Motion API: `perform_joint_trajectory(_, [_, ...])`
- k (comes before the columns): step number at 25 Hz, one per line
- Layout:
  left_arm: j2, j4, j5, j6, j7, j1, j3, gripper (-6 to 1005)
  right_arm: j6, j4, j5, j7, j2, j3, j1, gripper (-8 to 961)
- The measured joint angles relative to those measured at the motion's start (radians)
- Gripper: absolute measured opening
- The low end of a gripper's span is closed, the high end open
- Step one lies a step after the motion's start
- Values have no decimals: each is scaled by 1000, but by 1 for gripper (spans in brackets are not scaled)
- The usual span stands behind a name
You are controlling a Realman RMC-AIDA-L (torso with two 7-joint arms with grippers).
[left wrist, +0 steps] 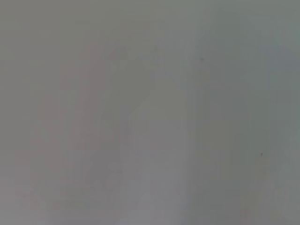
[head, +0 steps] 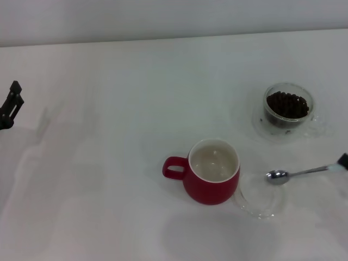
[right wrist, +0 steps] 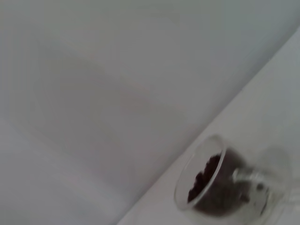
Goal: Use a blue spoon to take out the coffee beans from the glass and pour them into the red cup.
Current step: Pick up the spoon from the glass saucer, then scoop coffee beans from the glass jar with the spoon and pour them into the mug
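Right hand (head: 343, 160) mostly cut off at the frame edge, grip unclear, at the end of the spoon (head: 296, 173), bowl over a clear saucer (head: 262, 206) beside the red cup (head: 212, 172), beans (head: 287, 104) in the glass (head: 287, 106) farther back, left hand (head: 11, 104) idle at the worktop's (head: 109, 163) far left, grip unclear.

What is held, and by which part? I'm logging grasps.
The blue spoon, by its handle's far end, apparently in the right gripper at the view's edge.

no readable text, labels or numbers
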Motion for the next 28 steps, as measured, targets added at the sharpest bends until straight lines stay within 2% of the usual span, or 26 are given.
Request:
perform_joint_trajectory(5, [0, 1, 0, 0, 0, 2, 0, 730, 33, -12, 2, 7, -22, 32, 13, 149])
perform_joint_trajectory(15, [0, 1, -4, -1, 0, 6, -4, 729, 95, -117, 31, 30, -22, 80, 108, 146])
perform_joint_trajectory(18, [0, -2, -4, -1, 0, 8, -5, 729, 92, -150, 58, 30, -25, 85, 136, 146])
perform_joint_trajectory(24, [0, -3, -6, -1, 0, 10, -8, 729, 55, -180, 89, 28, -54, 85, 190, 147])
perform_joint_trajectory(28, [-1, -2, -6, -2, 0, 9, -8, 730, 11, -216, 84, 24, -52, 76, 210, 147])
